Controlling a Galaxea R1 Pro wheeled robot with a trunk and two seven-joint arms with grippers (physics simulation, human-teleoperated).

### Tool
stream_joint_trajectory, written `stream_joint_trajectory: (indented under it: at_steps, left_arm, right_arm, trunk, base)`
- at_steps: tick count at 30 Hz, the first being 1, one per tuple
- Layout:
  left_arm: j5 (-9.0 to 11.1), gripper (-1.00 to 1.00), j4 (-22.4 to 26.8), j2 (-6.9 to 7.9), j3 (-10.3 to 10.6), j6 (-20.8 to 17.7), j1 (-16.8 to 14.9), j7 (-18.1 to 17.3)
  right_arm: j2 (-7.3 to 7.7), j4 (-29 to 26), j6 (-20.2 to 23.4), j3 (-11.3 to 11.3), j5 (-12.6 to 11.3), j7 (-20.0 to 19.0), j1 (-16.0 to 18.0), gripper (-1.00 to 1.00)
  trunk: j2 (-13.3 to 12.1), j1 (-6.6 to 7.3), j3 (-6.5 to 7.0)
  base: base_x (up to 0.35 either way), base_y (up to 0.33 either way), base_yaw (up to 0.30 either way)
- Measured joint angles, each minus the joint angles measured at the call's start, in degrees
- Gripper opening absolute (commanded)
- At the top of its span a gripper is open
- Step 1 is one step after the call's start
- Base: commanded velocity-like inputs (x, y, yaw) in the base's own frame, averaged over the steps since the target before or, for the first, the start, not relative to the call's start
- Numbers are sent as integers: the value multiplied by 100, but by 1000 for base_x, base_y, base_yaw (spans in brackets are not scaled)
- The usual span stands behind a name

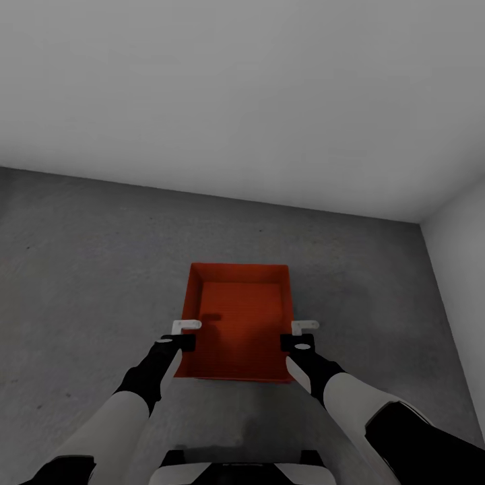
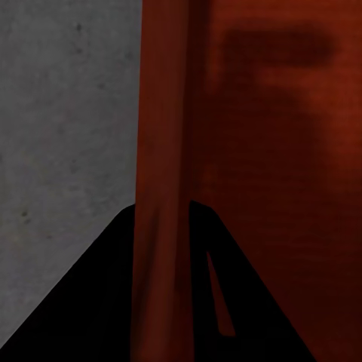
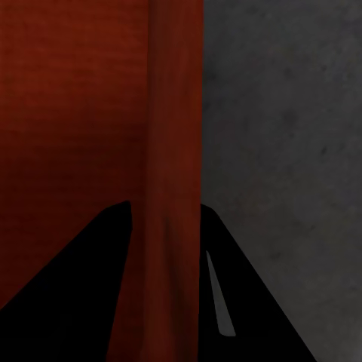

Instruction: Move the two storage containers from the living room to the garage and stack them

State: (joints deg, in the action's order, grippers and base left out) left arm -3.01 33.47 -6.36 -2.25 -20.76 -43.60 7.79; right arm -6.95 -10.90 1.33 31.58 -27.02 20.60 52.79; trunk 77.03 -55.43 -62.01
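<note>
One orange-red open-top storage container (image 1: 239, 323) is in front of me over the dark grey concrete floor (image 1: 87, 269) of the garage. My left gripper (image 1: 183, 337) is shut on its left side wall and my right gripper (image 1: 298, 337) is shut on its right side wall. In the left wrist view the thin red container wall (image 2: 162, 151) runs between the black fingers (image 2: 90, 302). The right wrist view shows the other container wall (image 3: 175, 151) pinched the same way by the right fingers (image 3: 256, 302). The container is empty. I cannot tell whether its bottom touches the floor.
A plain grey-white wall (image 1: 242, 87) stands close ahead, meeting the floor just beyond the container. A second wall (image 1: 465, 269) closes the right side, forming a corner. Bare concrete stretches out to the left (image 1: 60, 323).
</note>
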Motion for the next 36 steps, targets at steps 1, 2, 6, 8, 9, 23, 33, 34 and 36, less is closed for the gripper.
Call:
stream_joint_trajectory:
  at_steps: [1, 2, 6, 8, 9, 23, 33, 34, 36]
  left_arm:
    - [0, -100, -1, -1, -1, 0, 0, 0]
    - [-1, -100, 0, -1, -1, 0, 0, 0]
    - [0, -100, -1, -1, 0, 0, 0, 1]
    - [0, -100, 1, 0, 1, 0, 0, 0]
    - [0, -100, 2, 0, 0, -1, 0, 0]
    - [0, -100, 2, 0, 1, 0, 0, 0]
    - [-13, -100, 1, 0, 6, 107, 1, -3]
    - [-14, -100, 1, 0, 6, 106, 1, -3]
    - [-14, -100, 1, 1, 7, 107, 1, -3]
  right_arm:
    - [1, -2, 3, 1, 0, 0, 0, -100]
    - [1, -1, 1, 1, -1, 0, 0, -100]
    - [1, -1, 2, 1, -1, 0, 0, -100]
    - [-1, 1, -3, 0, 0, 0, 0, -100]
    - [0, -1, 0, 0, 0, 0, 0, -100]
    - [-1, 1, -5, -1, 0, 0, 0, -100]
    - [-1, -10, -100, -56, 75, 4, -14, -100]
    - [-1, -10, -100, -57, 75, 4, -14, -100]
    - [-2, -9, -100, -63, 82, 4, -14, -100]
  trunk:
    - [40, -22, -18]
    - [80, -44, -36]
    - [162, -88, -72]
    - [162, -88, -72]
    - [162, -88, -72]
    - [363, -198, -162]
    - [563, -308, -252]
    - [563, -307, -252]
    - [563, -307, -252]
  base:
    - [0, 0, 0]
    - [0, 0, 0]
    - [0, 0, 0]
    - [0, 0, 0]
    - [0, 0, 0]
    - [0, 0, 0]
    - [0, 0, 0]
    - [0, 0, 0]
    - [0, 0, 0]
